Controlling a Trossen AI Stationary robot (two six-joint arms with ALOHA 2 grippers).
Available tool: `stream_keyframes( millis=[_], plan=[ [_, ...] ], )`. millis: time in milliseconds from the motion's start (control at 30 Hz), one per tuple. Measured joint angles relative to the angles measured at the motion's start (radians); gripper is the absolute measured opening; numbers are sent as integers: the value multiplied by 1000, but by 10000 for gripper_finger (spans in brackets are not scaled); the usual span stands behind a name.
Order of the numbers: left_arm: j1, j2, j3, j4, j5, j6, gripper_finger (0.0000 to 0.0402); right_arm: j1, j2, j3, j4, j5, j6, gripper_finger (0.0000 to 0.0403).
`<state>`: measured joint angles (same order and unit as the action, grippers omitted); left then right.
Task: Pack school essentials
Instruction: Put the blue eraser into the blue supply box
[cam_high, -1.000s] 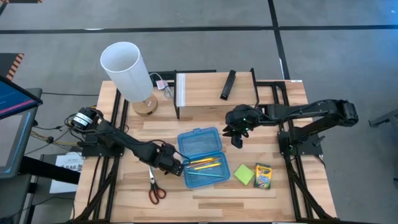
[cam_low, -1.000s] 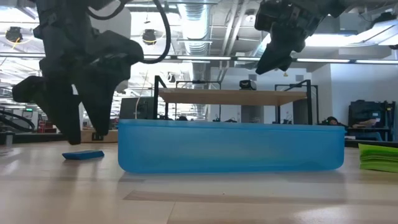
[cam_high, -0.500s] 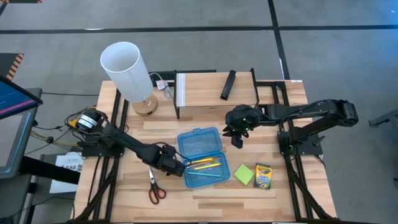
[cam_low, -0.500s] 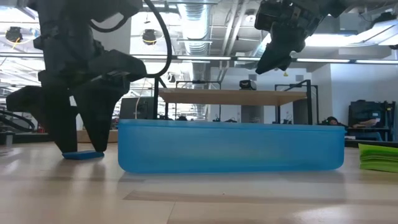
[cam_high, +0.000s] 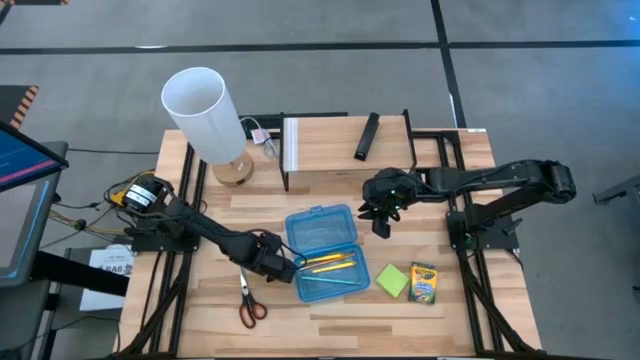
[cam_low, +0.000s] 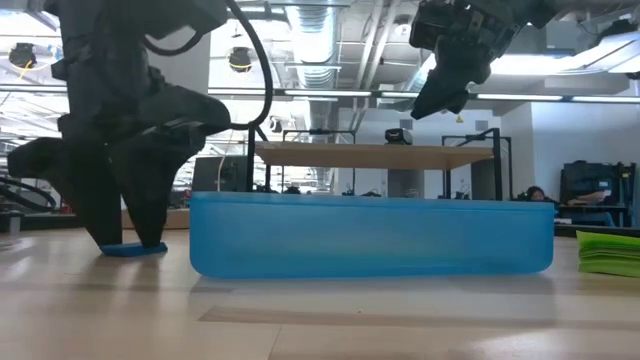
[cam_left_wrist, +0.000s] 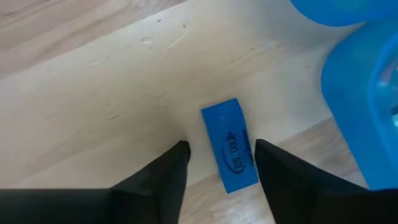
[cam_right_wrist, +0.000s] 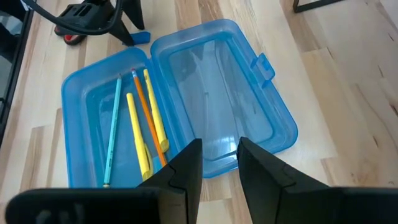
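Tiny blue eraser (cam_left_wrist: 232, 144): flat bright-blue rectangular block, darker blue print on top face, flat on wooden table (cam_high: 330, 310). Sits between fingers (cam_left_wrist: 163, 180) of left gripper (cam_left_wrist: 219, 163), both tips down at table level; one finger touching eraser's long edge, other just beside opposite edge. In low view same straddle: left gripper (cam_low: 128, 238) planted over eraser (cam_low: 133, 249), jaws parted, not yet clamped, nothing lifted. Just beside gripper, toward right arm: open blue pencil case (cam_high: 328, 252), hinged, lid half empty, tray half holding yellow and orange pencils (cam_right_wrist: 146, 127) plus light blue pen (cam_right_wrist: 112, 129). Near gripper, on side away from case: red-handled scissors (cam_high: 247, 299), flat on table. Beyond case, well apart from left gripper: green sticky-note pad (cam_high: 393, 280) and yellow-green crayon box (cam_high: 424, 284), side by side on table.

Right gripper (cam_high: 381, 224) raised in air past case's lid side, well apart from eraser, fingers (cam_right_wrist: 181, 174) partly spread with clear gap, holding nothing, touching nothing. Directly below it in wrist view: case lid.

Far end of table, well away from both grippers: tall white cylinder (cam_high: 205, 112), slim black bar (cam_high: 367, 135).
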<state>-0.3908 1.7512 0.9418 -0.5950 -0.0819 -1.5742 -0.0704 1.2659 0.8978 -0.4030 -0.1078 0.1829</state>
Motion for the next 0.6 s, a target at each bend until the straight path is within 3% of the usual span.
stream_keyframes(
  millis=[333, 600],
  plan=[
    [0, 0, -1, -11, 14, 0, 69, 0, 0, 0, 0, 1, 2, 121],
    [1, -1, 9, -26, 28, 13, 23, 0, 0, 0, 0, 1, 2, 121]
  ],
)
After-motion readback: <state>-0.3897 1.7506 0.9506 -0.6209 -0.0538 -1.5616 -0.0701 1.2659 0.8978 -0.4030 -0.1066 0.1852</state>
